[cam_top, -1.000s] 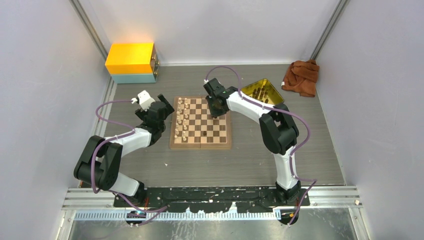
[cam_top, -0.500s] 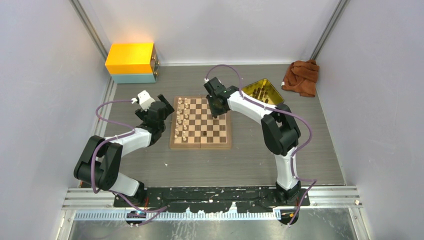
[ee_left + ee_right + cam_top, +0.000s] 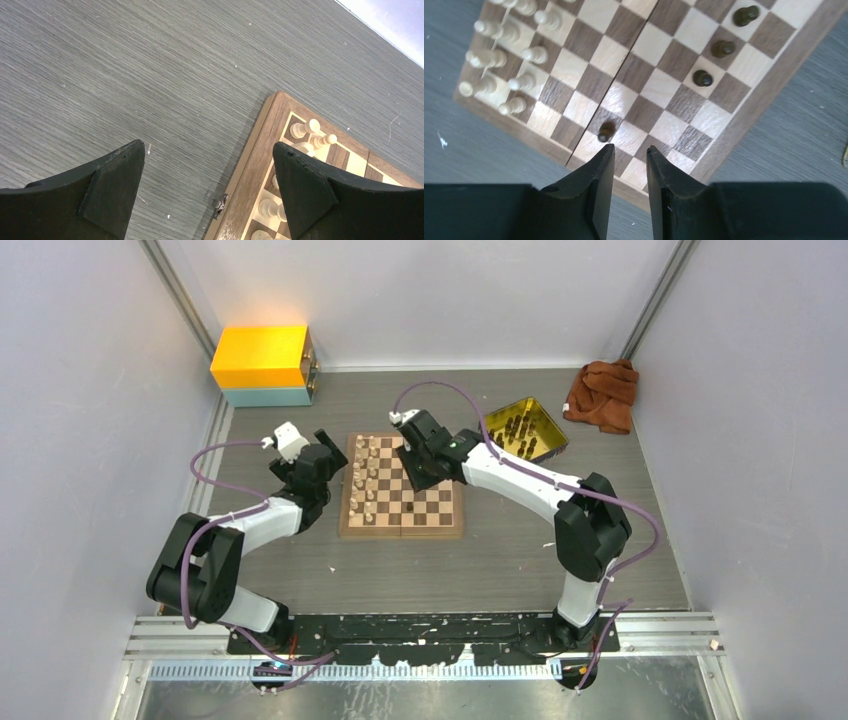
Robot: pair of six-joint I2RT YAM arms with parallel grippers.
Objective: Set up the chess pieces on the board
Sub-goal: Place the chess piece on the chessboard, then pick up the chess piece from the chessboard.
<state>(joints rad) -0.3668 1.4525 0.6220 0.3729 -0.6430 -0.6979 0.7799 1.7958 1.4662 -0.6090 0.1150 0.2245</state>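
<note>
- Your right gripper (image 3: 629, 148) hangs over the board (image 3: 400, 531), its fingers a narrow gap apart with nothing between them.
- A lone dark piece (image 3: 605, 131) stands upright just right of the centre seam, close to the board's near edge. In the wrist view it sits just beyond the fingertips and clear of them.
- Three dark pieces (image 3: 723, 48) stand in a line along the right side of the board, and the cream pieces (image 3: 499, 57) fill two files on the left.
- Your left gripper (image 3: 210, 200) is spread wide and empty above the bare table (image 3: 500, 560), just off the board's left edge.
- Since a second ago, the right wrist has shifted a little left and towards the board's near edge, the elbow has swung out to the right, and the fingers have parted. The yellow tray (image 3: 548, 426) of dark pieces is now uncovered. The left arm has not moved.
- Open tabletop lies all round the board. A box (image 3: 262, 365) and a cloth (image 3: 602, 392) sit in the far corners, well apart from both arms.
</note>
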